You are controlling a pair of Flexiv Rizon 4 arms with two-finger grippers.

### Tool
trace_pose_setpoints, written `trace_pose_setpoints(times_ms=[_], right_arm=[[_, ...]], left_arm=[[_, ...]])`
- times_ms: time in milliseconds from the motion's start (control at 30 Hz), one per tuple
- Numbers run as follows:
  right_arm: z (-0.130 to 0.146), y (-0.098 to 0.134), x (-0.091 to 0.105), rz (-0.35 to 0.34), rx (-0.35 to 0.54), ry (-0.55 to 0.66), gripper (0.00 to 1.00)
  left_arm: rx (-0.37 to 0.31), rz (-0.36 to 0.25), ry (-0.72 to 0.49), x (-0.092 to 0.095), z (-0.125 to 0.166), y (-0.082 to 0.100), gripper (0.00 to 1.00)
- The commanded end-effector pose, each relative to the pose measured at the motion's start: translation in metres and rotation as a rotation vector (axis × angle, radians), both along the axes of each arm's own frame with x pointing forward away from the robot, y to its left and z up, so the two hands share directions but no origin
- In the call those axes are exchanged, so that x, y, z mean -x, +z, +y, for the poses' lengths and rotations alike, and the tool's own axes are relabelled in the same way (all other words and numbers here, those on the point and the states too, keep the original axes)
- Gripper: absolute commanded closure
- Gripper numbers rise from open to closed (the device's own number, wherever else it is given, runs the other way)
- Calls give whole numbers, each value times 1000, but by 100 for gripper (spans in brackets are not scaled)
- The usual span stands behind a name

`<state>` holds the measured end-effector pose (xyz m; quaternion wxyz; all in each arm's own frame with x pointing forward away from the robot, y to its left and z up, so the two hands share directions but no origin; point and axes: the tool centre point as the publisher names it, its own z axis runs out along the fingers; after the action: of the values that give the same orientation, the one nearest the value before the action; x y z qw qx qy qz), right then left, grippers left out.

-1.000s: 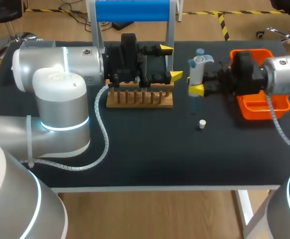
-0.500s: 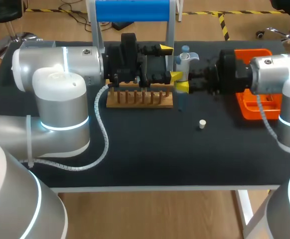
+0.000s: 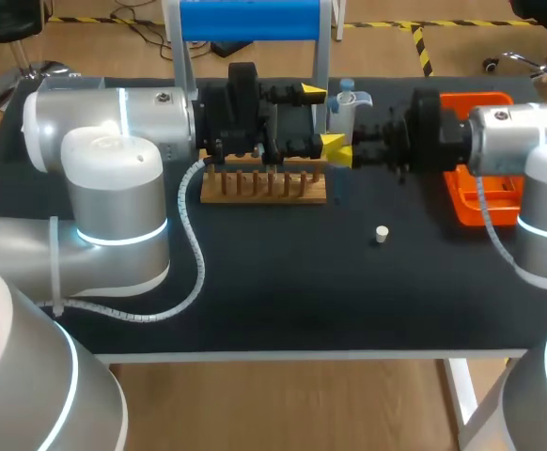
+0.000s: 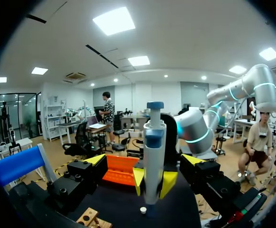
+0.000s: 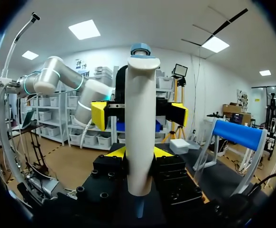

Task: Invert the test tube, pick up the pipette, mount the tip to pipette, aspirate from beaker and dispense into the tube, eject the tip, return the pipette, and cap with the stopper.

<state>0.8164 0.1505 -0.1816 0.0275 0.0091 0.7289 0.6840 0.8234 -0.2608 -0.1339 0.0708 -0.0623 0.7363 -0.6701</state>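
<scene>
Just ahead of left gripper [image 3: 322,117]: right gripper [image 5: 138,153] clamping upright pipette [image 5: 140,118].

The left arm [image 3: 104,141] rises from the lower left of the head view, bends at a thick elbow and lies level across the upper left. Its left gripper [image 3: 322,117] points right just above the frame's middle, with the two yellow-tipped fingers spread wide apart. The right arm [image 3: 513,141] comes in from the lower right and lies level across the upper right, pointing left. Its right gripper [image 3: 342,150] faces the left one tip to tip, clamped from both sides on an upright pipette [image 3: 346,99], and the left wrist view shows it between the left gripper's spread fingers.
</scene>
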Motion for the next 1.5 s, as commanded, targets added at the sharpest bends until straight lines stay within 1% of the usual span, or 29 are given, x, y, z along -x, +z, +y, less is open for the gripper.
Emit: trace_pose_setpoints(times_ms=[33,433,833,867,900,933,967,1100,1500], right_arm=[[4,1,-5,-1,2,5,100],[17,-1,-10,5,1,-1,100],[22,0,-12,3,2,-12,100],[22,0,-12,3,2,-13,100],[22,0,-12,3,2,-16,100],[22,0,-12,3,1,-17,100],[22,0,-12,4,1,-18,100],[23,0,-11,6,0,-26,100],[25,-1,-11,15,-11,-53,100]], left_arm=[[2,-1,2,0,-1,-1,0],[2,-1,2,0,-1,-1,0],[2,-1,2,0,-1,-1,0],[2,-1,2,0,-1,-1,7],[2,-1,2,0,-1,-1,38],[2,-1,2,0,-1,-1,57],[2,-1,2,0,-1,-1,58],[2,-1,2,0,-1,-1,53],[2,-1,2,0,-1,-1,53]])
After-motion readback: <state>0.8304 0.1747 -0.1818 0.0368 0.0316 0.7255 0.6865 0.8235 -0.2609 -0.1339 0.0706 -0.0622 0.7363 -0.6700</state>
